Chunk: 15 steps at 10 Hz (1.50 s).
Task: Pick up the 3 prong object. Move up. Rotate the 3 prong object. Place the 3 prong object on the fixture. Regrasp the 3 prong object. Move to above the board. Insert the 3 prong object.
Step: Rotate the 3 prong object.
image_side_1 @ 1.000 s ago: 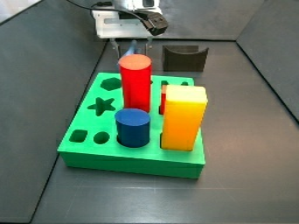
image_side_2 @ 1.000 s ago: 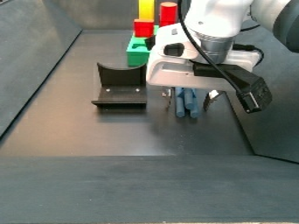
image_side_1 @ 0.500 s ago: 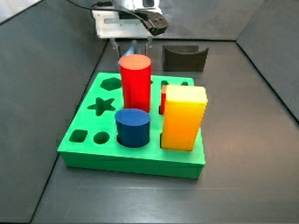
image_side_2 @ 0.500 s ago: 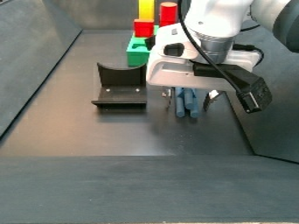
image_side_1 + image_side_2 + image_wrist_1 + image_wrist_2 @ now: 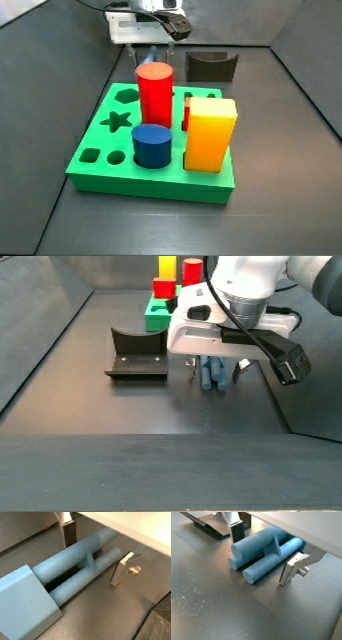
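Gripper point(image 5: 263, 555): lowered to the dark floor beside the fixture point(image 5: 136, 354). Its silver fingers point(image 5: 296, 568) stand on either side of the 3 prong object point(image 5: 261, 550) in both wrist views point(image 5: 73, 564). Neither finger sits against the piece. Each shows a gap beside it, so the piece is not gripped.

3 prong object: steel-blue, lying lengthwise on the floor between the fingers. It is visible in a side view point(image 5: 213, 375) under the gripper, just right of the fixture and apart from it.

Fixture: dark block with a curved notch, nothing in it. In a side view point(image 5: 210, 66) it stands beyond the far right corner of the board point(image 5: 94, 172).

Board: bright green slab. Contents: a red cylinder point(image 5: 156, 93) upright, a dark-blue cylinder point(image 5: 151, 146) upright near the front, and a yellow block point(image 5: 210, 134) upright on the right. The star cut-out point(image 5: 118, 121), hexagon cut-out point(image 5: 124, 96) and oblong cut-out point(image 5: 88, 158) on the left are unfilled.
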Motion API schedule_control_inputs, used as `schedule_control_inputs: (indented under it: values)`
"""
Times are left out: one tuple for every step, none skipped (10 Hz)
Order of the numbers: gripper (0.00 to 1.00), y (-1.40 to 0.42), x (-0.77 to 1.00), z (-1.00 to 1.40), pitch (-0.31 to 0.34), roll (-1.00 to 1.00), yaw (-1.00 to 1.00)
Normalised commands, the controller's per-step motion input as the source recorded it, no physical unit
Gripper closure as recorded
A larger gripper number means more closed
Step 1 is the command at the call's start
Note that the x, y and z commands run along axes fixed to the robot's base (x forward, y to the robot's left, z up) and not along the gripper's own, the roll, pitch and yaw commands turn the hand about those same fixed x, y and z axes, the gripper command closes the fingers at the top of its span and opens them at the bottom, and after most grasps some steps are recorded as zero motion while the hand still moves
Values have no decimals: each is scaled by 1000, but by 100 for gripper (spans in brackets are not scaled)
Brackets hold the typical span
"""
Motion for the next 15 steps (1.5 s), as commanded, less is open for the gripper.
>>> schedule_control_inputs:
  values:
    - [0,-1,32,-180,0,182,-3]
    - [0,-1,32,-180,0,182,-3]
    - [0,-1,32,-180,0,182,-3]
    - [0,-1,32,-180,0,182,-3]
    - [0,-1,32,-180,0,182,-3]
    - [0,-1,32,-180,0,182,-3]
    - [0,-1,32,-180,0,182,-3]
    - [0,-1,32,-180,0,182,-3]
    - [0,-1,32,-180,0,182,-3]
    - [0,-1,31,-180,0,182,-3]
    - [0,-1,32,-180,0,182,-3]
    - [0,-1,32,-180,0,182,-3]
    - [0,-1,31,-180,0,182,-3]
    - [0,-1,32,-180,0,182,-3]
    - [0,-1,32,-180,0,182,-3]
